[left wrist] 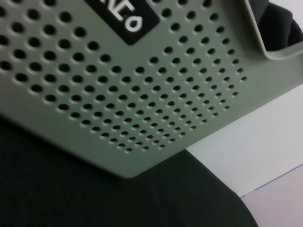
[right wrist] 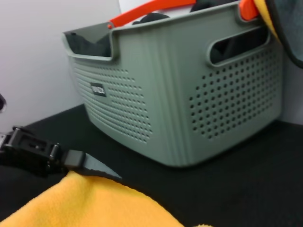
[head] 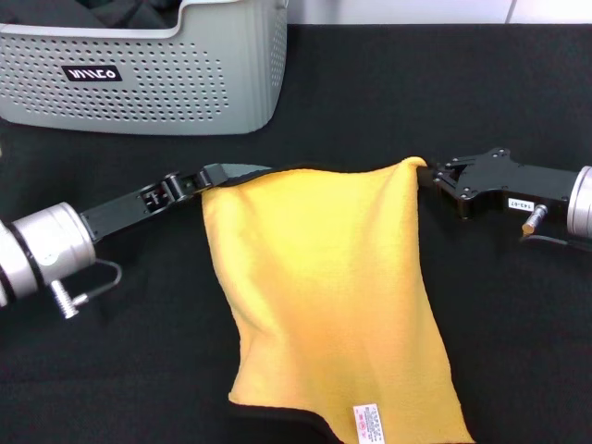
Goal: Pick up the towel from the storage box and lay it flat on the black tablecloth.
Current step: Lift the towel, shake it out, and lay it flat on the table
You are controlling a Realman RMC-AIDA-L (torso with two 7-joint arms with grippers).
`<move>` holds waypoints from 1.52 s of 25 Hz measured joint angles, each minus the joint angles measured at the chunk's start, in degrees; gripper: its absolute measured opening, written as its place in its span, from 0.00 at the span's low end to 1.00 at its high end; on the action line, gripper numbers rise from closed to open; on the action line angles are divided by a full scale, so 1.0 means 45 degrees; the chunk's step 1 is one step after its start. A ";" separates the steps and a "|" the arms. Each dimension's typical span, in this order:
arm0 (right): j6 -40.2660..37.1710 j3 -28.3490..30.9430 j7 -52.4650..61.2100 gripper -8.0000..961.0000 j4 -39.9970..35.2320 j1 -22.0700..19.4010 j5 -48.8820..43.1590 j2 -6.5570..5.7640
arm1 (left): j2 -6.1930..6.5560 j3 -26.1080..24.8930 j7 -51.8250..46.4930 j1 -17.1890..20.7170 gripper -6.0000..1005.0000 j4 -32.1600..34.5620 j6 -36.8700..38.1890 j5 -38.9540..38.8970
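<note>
Towel [head: 324, 296], bright yellow-orange, soft, rectangular, thin dark edging, small white label [head: 367, 424] near the lower corner: out of the box, spread between both grippers over the black, finely textured tablecloth [head: 388, 102], far edge stretched taut between them, lower part draping toward the camera. Light grey perforated plastic storage box [head: 139, 79] with a black label and white letters: beyond the towel, to the robot's left, apart from it.

Risks, as judgement only. Uneven release: one corner let go ahead of the other, fabric swinging toward the held side and folding over itself. Cause: poor timing between the arms. Slack on lowering: arms closing toward each other, wrinkles bunching across the middle. Snagging: a corner clinging to a finger after release and being dragged on retreat, ruining the flat lay. Near edge possibly tucked under at the bottom of the head view, too close to the frame border to confirm.

Left gripper [head: 205, 178]: clamped on the towel's left far corner, jaws nearly together, only the fabric's thickness between them, dark fingertip visible in the right wrist view [right wrist: 87, 165] pinching the edge. Right gripper [head: 433, 176]: closed on the right far corner, cloth peaking up at the pinch, jaws likewise narrow.
</note>
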 joint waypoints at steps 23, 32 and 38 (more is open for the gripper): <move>-0.0655 0.0775 0.0680 0.07 -0.0672 -0.0439 0.0032 -0.0340 | -0.0687 0.0007 0.0566 -0.1207 0.03 0.0140 -0.2166 0.0332; -0.1592 0.0705 0.0704 0.07 -0.0572 -0.0289 -0.0318 -0.0196 | -0.0713 -0.0022 0.0537 -0.1394 0.03 0.0115 -0.1651 -0.0058; -0.2049 0.0429 0.0442 0.08 -0.0481 -0.0173 -0.0450 -0.0032 | -0.0766 -0.0063 -0.0271 -0.1451 0.03 -0.0011 -0.1570 -0.0139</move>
